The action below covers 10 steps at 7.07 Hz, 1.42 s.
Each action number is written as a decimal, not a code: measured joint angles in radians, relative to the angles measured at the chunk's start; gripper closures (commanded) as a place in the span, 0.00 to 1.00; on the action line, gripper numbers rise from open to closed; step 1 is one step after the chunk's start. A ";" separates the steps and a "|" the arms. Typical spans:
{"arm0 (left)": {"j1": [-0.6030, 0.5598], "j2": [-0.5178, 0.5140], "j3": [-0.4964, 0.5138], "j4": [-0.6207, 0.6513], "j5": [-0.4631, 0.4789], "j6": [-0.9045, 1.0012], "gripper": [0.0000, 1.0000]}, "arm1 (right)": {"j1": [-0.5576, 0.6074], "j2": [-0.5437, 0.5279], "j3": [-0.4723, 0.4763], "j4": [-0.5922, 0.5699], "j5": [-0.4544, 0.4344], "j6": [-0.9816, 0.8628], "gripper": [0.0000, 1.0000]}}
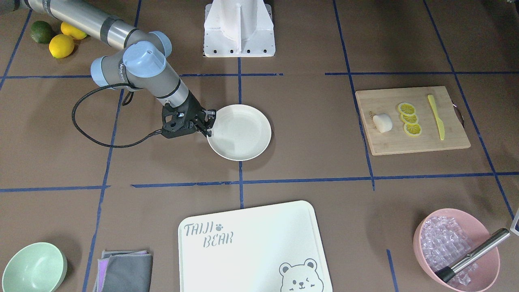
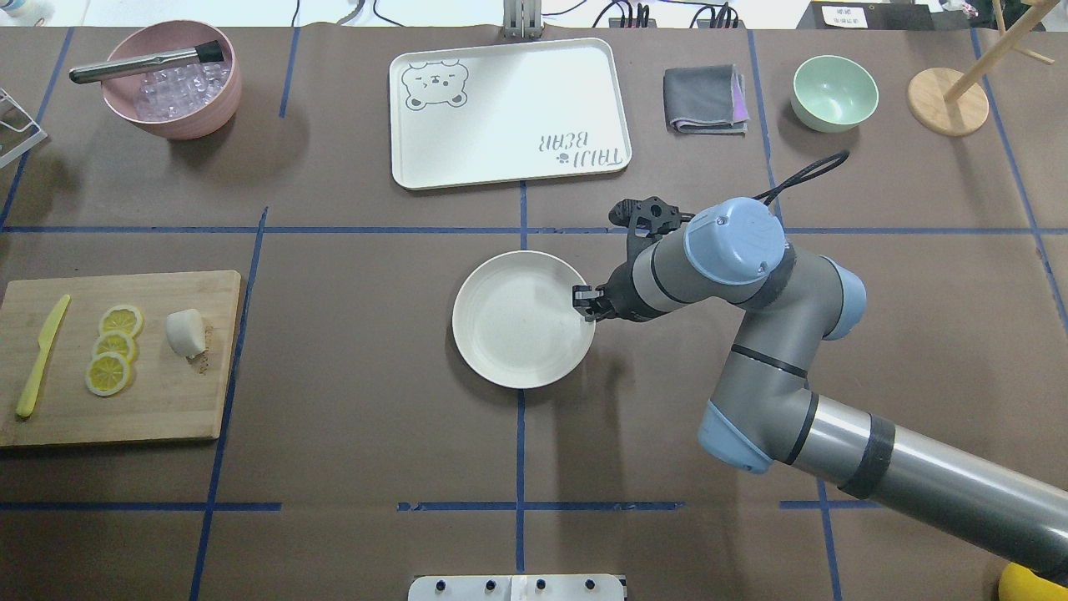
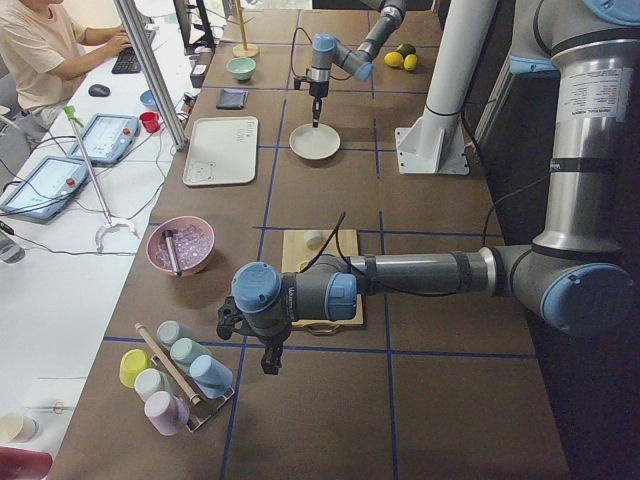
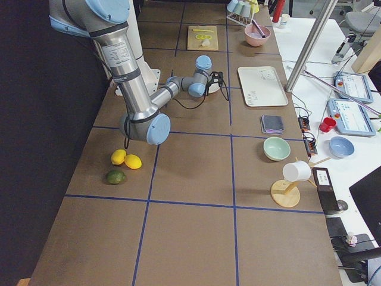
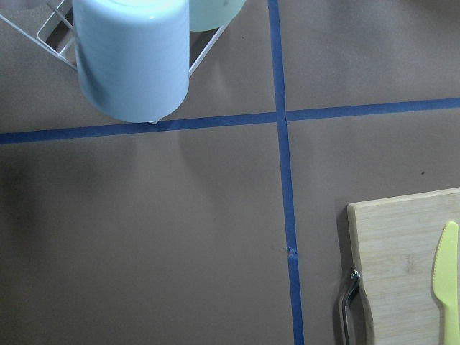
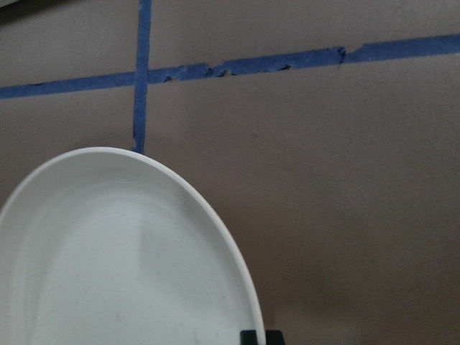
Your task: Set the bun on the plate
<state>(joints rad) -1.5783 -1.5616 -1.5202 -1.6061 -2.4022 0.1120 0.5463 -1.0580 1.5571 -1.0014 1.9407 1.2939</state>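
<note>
The plate [image 1: 243,136] sits near the middle of the table on brown paper, over a blue tape line. The right gripper [image 1: 207,124] is down at the plate's rim on the robot's right side; its fingers are drawn in and seem to pinch that rim, and the right wrist view shows the dark fingertips [image 6: 251,338] hard against the edge, right where the rim runs out of the picture.

The bun [image 1: 382,122] lies well apart from the plate, toward the left end of the table, on a wooden cutting board [image 1: 421,142]. It rests on the board's plate-ward side, just beside a row of three overlapping lemon slices [image 1: 408,119]; a yellow plastic knife [image 1: 436,117] lies beyond them, farther left.

The left gripper [image 3: 270,360] hangs over the table off the board's left end, near a rack of pastel cups [image 3: 175,375]. It shows only from the side, so I cannot tell whether its fingers are spread or together.

On the far side from the robot stand a bear-printed tray [image 1: 251,243] and a pink bowl [image 1: 470,221] of ice.
</note>
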 measured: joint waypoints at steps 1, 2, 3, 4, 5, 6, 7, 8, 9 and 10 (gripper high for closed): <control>0.001 0.000 0.000 0.000 0.000 0.000 0.00 | -0.010 0.002 0.002 -0.014 -0.010 0.011 0.01; 0.001 0.000 -0.001 -0.002 -0.001 0.000 0.00 | -0.009 0.003 0.011 -0.043 -0.012 0.020 0.00; 0.001 0.000 -0.002 -0.023 -0.001 0.001 0.00 | 0.014 0.003 0.030 -0.103 -0.002 0.016 0.00; 0.001 0.000 0.000 -0.063 -0.001 0.003 0.00 | 0.065 0.002 0.051 -0.178 0.030 -0.019 0.00; 0.001 0.002 0.003 -0.099 0.000 0.005 0.00 | 0.137 -0.001 0.064 -0.264 0.079 -0.111 0.00; 0.001 0.002 0.006 -0.118 0.000 0.006 0.00 | 0.220 -0.004 0.068 -0.354 0.125 -0.244 0.00; 0.002 0.002 0.006 -0.127 0.000 0.006 0.00 | 0.316 -0.008 0.067 -0.447 0.166 -0.414 0.00; 0.003 0.001 0.005 -0.135 0.000 0.004 0.00 | 0.418 -0.022 0.064 -0.535 0.199 -0.605 0.00; 0.007 -0.001 0.005 -0.142 0.000 0.000 0.00 | 0.513 -0.047 0.061 -0.602 0.223 -0.788 0.00; 0.015 -0.005 0.007 -0.142 0.000 -0.004 0.00 | 0.602 -0.080 0.054 -0.650 0.245 -0.956 0.00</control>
<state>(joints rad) -1.5632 -1.5666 -1.5134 -1.7483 -2.4022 0.1084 1.1479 -1.1379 1.6106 -1.6519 2.1854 0.3376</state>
